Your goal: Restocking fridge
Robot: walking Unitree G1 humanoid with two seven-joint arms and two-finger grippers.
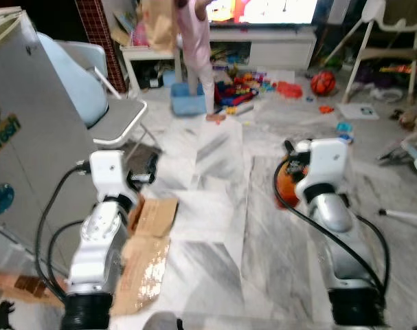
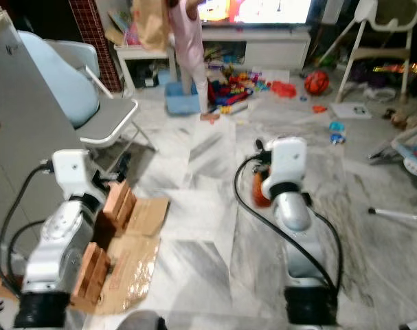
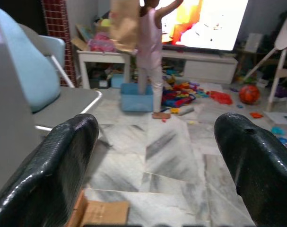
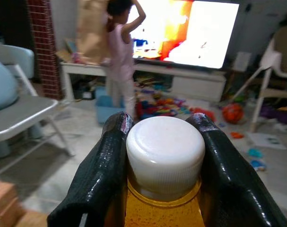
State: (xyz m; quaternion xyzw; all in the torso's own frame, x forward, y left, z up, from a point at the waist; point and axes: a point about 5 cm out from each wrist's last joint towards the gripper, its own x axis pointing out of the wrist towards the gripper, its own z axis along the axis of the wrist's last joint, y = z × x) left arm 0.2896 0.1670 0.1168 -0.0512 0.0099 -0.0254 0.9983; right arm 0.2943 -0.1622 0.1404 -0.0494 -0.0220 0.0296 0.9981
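Observation:
My right gripper (image 4: 162, 156) is shut on an orange bottle with a white cap (image 4: 165, 150); its fingers (image 4: 105, 165) clamp the neck just under the cap. From the head the bottle (image 1: 285, 184) shows as an orange shape beside the right wrist, held over the marble floor. My left gripper (image 3: 157, 165) is open with nothing between its fingers (image 3: 63, 161), held out over the floor. The grey fridge (image 1: 23, 137) stands at my left, its side facing me.
Flattened cardboard (image 1: 150, 240) lies on the floor by my left arm. A grey folding chair (image 1: 115, 113) with a blue cushion stands beside the fridge. A person (image 1: 198, 48) stands ahead by a blue bin (image 1: 187, 96), toys (image 1: 249, 86), a TV stand and a white high chair (image 1: 376, 34).

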